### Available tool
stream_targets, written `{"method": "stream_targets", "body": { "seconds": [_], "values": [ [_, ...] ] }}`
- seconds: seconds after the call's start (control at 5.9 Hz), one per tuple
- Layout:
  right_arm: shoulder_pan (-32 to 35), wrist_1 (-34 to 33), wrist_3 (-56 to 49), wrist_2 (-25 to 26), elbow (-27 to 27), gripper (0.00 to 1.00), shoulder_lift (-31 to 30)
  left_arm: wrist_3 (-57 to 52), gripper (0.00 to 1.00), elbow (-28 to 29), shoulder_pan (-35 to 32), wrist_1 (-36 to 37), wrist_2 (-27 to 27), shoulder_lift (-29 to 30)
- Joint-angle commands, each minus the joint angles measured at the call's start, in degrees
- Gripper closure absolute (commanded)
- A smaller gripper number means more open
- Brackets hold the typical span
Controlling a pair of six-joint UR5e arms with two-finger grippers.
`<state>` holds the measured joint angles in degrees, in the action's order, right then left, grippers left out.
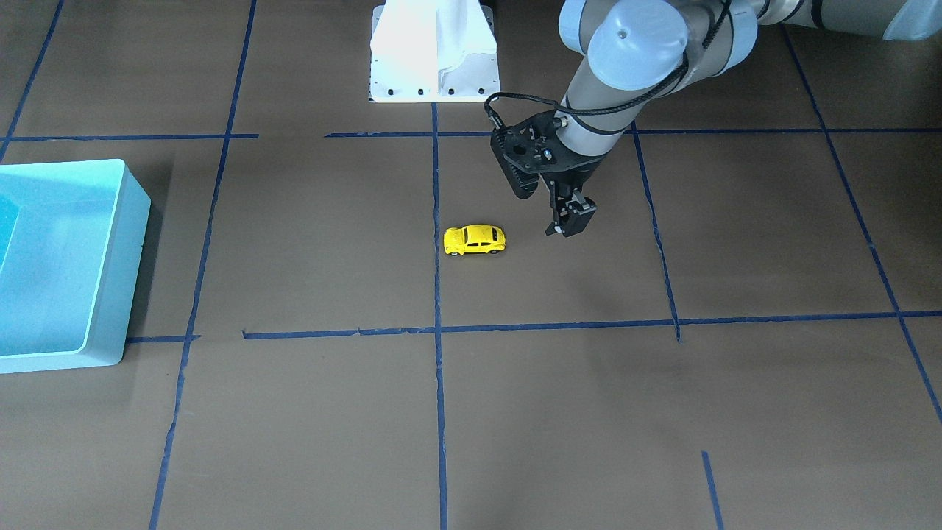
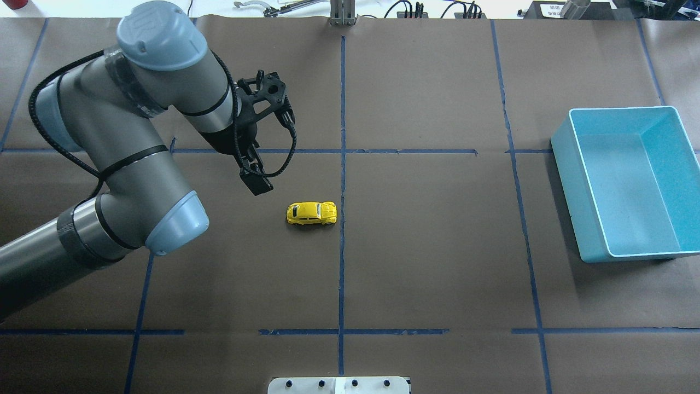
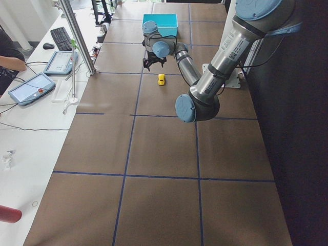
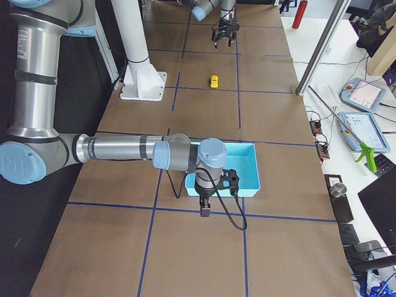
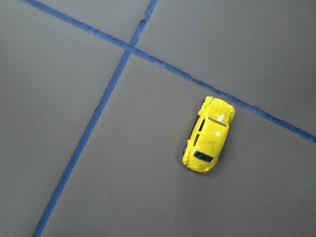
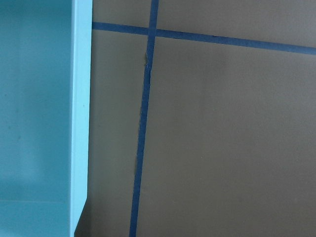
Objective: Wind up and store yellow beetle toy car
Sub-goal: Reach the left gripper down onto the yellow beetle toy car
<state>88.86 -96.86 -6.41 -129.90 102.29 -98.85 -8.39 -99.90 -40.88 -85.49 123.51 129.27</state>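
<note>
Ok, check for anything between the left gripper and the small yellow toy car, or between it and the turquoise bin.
Nothing visible does. Only bare brown table paper lies between the left gripper and the yellow beetle toy car, and between the car and the rectangular turquoise plastic bin.

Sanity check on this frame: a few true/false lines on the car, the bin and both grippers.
1. The yellow beetle toy car sits on its wheels on the table. True.
2. The car lies inside the turquoise bin. False: the bin holds nothing, and the car is out on the table, well apart from it.
3. The left gripper grips the car. False: it hangs beside the car without touching it.
4. The right gripper is by the bin, far from the car. True.
</note>
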Motion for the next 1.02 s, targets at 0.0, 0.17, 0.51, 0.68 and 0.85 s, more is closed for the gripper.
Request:
{"method": "stream_targets", "body": {
  "seconds": [0.0,0.17,0.51,0.68,0.85],
  "values": [
    [0.0,0.0,0.0,0.0,-0.1,0.00,0.1,-6.9,0.00,3.6,2.6,2.5,-0.9,4.4],
    [0.0,0.0,0.0,0.0,0.0,0.00,0.1,-7.9,0.00,7.3,4.0,3.0,-4.2,8.3],
    [0.0,0.0,0.0,-0.1,0.0,0.00,0.1,-12.5,0.00,10.7,7.9,3.4,-11.7,11.0],
    [0.0,0.0,0.0,-0.1,0.0,0.00,0.1,-12.7,0.00,13.2,10.4,3.2,-16.1,12.0],
    [0.0,0.0,0.0,0.0,-0.1,0.00,0.1,-12.7,0.00,12.9,10.7,3.1,-16.1,11.9]
  ]
}}
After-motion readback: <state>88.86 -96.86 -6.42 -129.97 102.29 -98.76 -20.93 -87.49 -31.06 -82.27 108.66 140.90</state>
